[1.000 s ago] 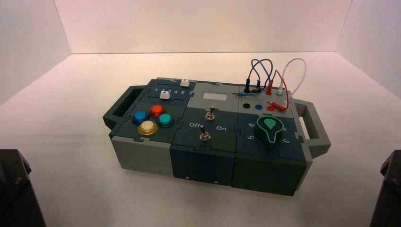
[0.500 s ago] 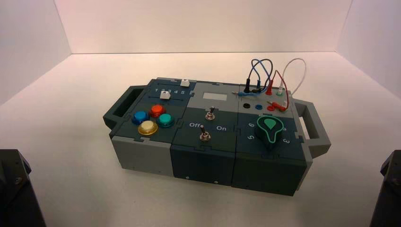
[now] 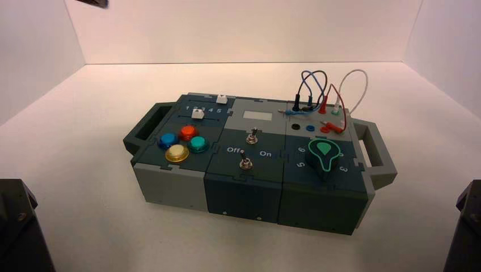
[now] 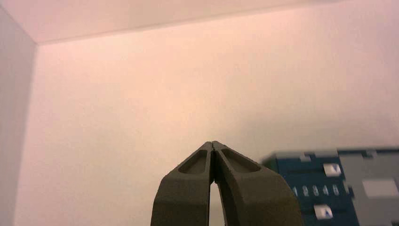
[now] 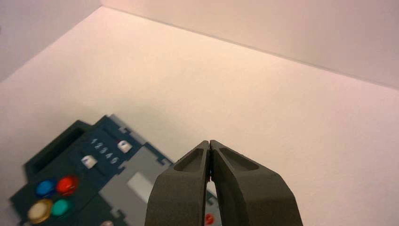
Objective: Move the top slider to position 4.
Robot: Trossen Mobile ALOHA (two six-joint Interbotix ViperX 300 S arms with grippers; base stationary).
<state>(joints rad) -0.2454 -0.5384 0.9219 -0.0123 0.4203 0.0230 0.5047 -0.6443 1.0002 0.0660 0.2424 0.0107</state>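
The box (image 3: 249, 187) stands mid-table. The top slider (image 3: 222, 100) is a small white knob at the far left part of the box, near the 5 end of the printed row 1 2 3 4 5. It also shows in the left wrist view (image 4: 332, 169) and the right wrist view (image 5: 124, 146). The digit 5 is just beside it. The second white knob (image 3: 197, 114) sits nearer. My left gripper (image 4: 212, 143) is shut and empty, well away from the box. My right gripper (image 5: 209, 142) is shut and empty, above and short of the box.
Four round coloured buttons (image 3: 181, 143), two toggle switches (image 3: 245, 162), a green dial (image 3: 324, 154) and looped wires (image 3: 317, 90) sit on the box. Handles stick out at both ends. Dark arm parts (image 3: 20, 226) fill the lower corners. White walls enclose the table.
A small dark object has come into the top left corner of the high view. The left arm part at the lower left has not moved. The box is unchanged.
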